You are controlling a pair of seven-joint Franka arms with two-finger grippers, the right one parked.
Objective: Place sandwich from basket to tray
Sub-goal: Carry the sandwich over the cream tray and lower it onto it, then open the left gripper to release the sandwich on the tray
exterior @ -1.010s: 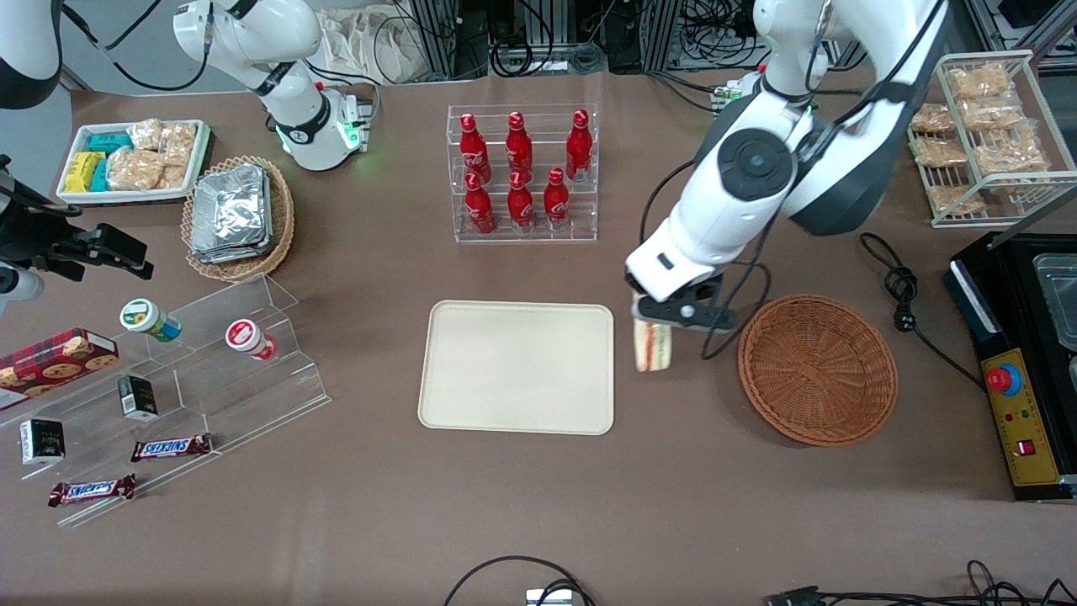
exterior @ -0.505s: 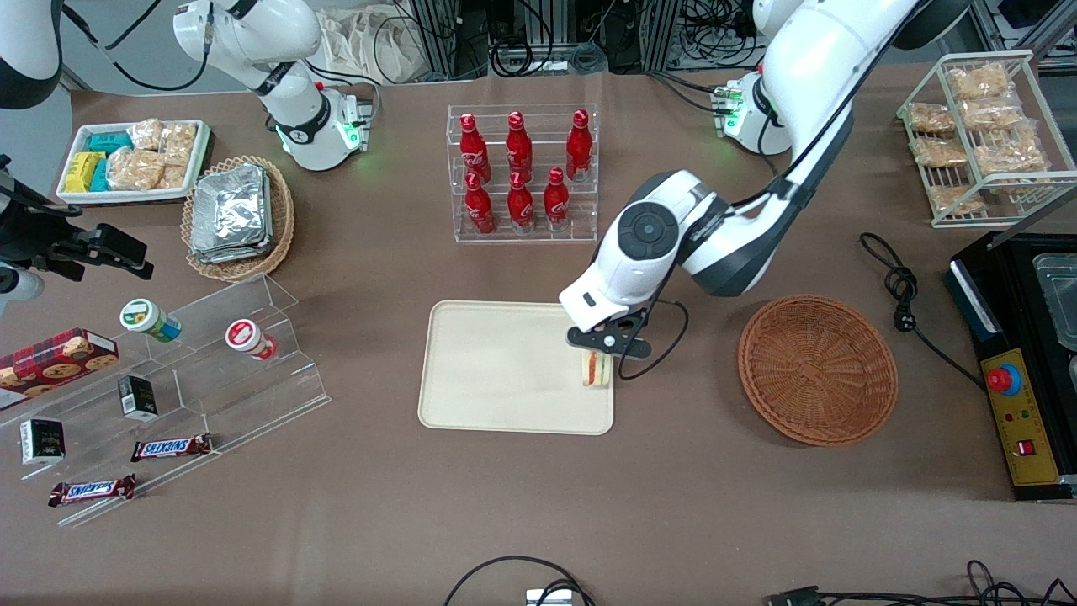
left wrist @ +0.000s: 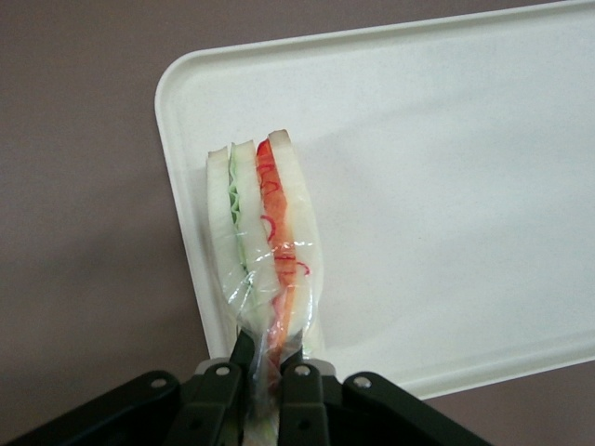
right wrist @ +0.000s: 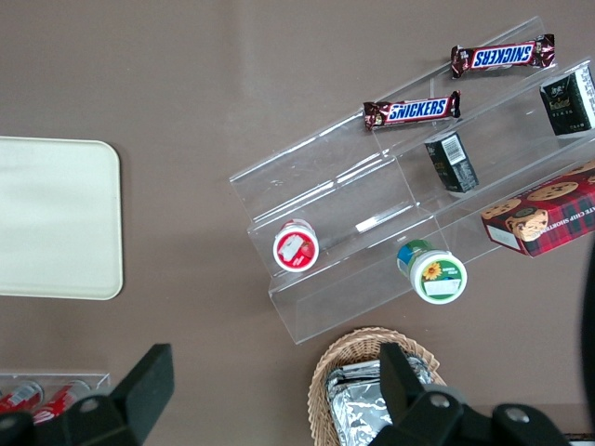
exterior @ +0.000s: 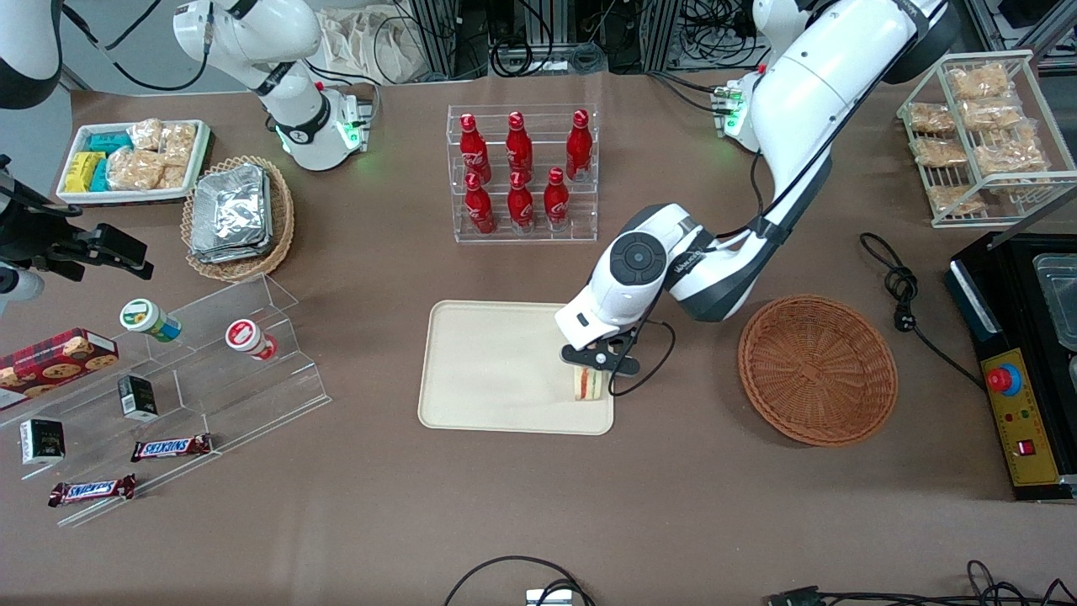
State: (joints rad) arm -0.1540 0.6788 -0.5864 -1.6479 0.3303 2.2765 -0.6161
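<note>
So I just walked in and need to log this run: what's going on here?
The left arm is moving a plastic-wrapped sandwich to the cream tray. Its gripper is over the tray's corner nearest the wicker basket, with the fingers shut on the sandwich's end. The sandwich hangs on edge just inside the tray's rim, not yet released; whether it touches the tray is unclear. The basket is empty.

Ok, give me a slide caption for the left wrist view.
End effector shut on the sandwich, holding it over a corner of the tray.
</note>
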